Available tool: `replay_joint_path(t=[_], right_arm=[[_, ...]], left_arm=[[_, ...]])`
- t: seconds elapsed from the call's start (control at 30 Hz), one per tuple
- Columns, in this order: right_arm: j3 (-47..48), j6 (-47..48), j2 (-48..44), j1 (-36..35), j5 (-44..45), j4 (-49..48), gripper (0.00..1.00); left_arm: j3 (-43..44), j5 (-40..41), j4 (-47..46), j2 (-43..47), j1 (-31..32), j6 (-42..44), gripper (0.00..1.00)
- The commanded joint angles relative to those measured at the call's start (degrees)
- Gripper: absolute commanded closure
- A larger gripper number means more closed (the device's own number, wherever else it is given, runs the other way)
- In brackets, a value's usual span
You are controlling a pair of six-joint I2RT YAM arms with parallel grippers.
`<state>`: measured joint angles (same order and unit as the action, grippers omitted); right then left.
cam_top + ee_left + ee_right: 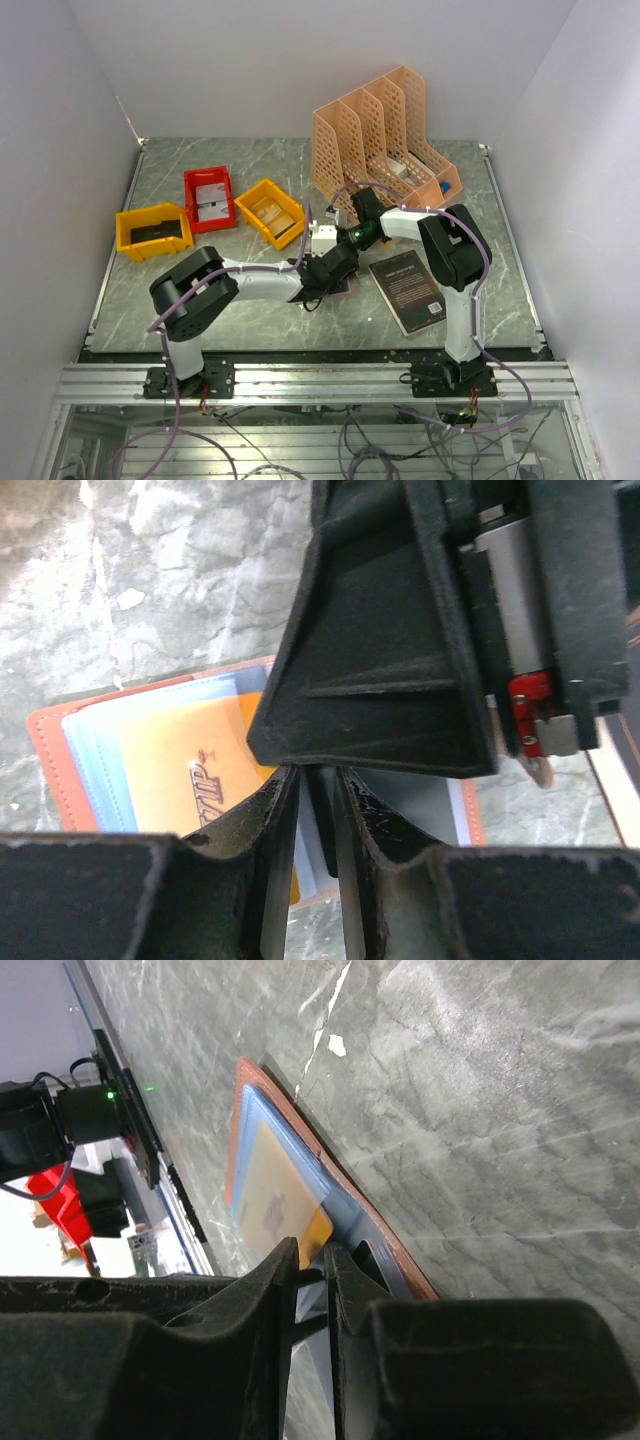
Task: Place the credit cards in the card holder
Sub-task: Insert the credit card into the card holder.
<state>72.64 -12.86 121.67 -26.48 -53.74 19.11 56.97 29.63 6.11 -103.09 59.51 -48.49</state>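
Observation:
The card holder [48,748] lies open and flat on the table, salmon rim around pale blue-grey pockets [247,1110]. One of the credit cards [185,770], tan-orange with raised lettering, sits in its left pocket with the bright right edge [318,1228] sticking out. My right gripper [312,1250] comes down on that exposed corner, jaws almost together with a thin slit between. My left gripper [318,775] meets it from the near side, jaws a narrow slit apart around a thin dark strip I cannot identify. From above, both grippers [338,266] cover the holder [346,292].
A black book [406,291] lies just right of the holder. The peach lattice file organizer [385,135] stands behind. One red bin [209,197] and two yellow bins [152,231] [269,211] sit at the back left.

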Motion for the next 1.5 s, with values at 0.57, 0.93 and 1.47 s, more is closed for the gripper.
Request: replay_joint_path(t=[0.57, 0.93, 1.47], right_arm=[[0.9, 4.8, 0.2, -0.3, 4.4, 2.9, 0.74], [1.6, 8.2, -3.4, -0.3, 5.4, 4.2, 0.71], [1.3, 13.3, -8.2, -0.4, 2.9, 4.6, 0.71]], left_arm=[[1.8, 8.1, 5.1, 1.9, 0.3, 0.1, 0.65], [-4.9, 6.6, -0.6, 12.6, 0.4, 2.8, 0.66], [-22.8, -4.4, -15.5, 32.0, -3.2, 6.2, 0.50]])
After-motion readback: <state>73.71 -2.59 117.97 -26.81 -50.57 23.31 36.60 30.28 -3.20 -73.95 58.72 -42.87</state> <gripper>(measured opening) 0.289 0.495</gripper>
